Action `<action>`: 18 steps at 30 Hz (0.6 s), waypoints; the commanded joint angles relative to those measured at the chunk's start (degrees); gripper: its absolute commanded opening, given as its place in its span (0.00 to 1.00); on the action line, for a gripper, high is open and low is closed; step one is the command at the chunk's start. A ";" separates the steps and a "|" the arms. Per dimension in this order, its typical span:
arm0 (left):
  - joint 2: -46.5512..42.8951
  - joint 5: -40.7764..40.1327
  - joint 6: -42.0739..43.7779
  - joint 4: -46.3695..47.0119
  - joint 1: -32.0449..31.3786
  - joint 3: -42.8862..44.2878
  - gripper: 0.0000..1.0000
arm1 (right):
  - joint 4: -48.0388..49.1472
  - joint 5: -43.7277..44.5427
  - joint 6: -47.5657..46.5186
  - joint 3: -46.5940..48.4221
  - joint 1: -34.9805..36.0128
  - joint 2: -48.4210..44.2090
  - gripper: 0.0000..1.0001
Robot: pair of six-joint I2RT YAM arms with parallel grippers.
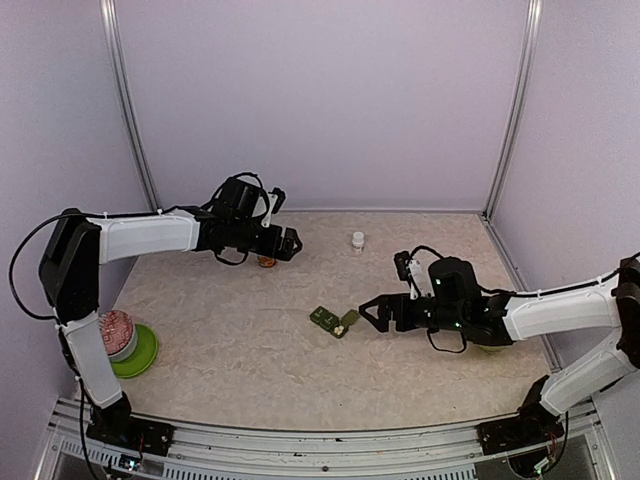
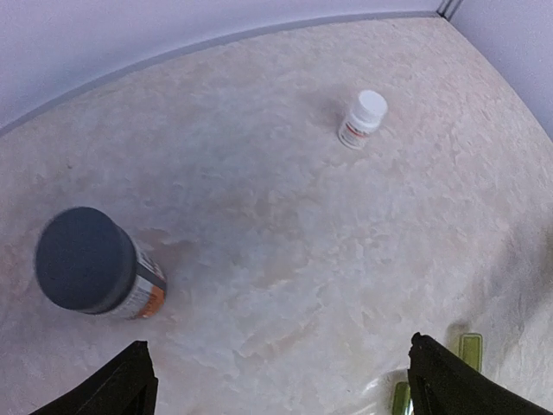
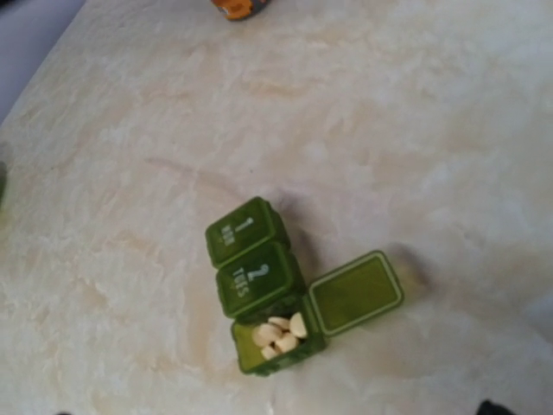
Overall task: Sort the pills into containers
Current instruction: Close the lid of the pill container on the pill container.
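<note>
Your left gripper (image 1: 292,243): jaws spread wide and empty, hanging near the dark-capped bottle (image 2: 93,262) toward the back of the table (image 1: 230,345), well apart from the pill box (image 3: 263,281). The pill box lies mid-table, two lids shut, its end compartment open with pale pills (image 3: 278,333) inside. Your right gripper (image 1: 366,312): jaws open, holding nothing, just beside that open end, the strip's long axis running away from it to the left. Judgement: the right arm is much the nearer
</note>
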 commanded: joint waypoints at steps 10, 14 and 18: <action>6.26 6.89 -1.75 4.96 -6.51 -5.95 0.99 | 8.36 -13.52 8.47 3.61 -5.14 11.46 1.00; 8.63 8.67 -1.37 5.77 -7.25 -6.31 0.98 | 10.48 -14.94 9.55 3.59 -5.53 13.72 1.00; 9.88 11.53 -1.31 7.45 -7.80 -7.35 0.96 | 11.35 -15.41 10.18 3.85 -6.02 15.66 1.00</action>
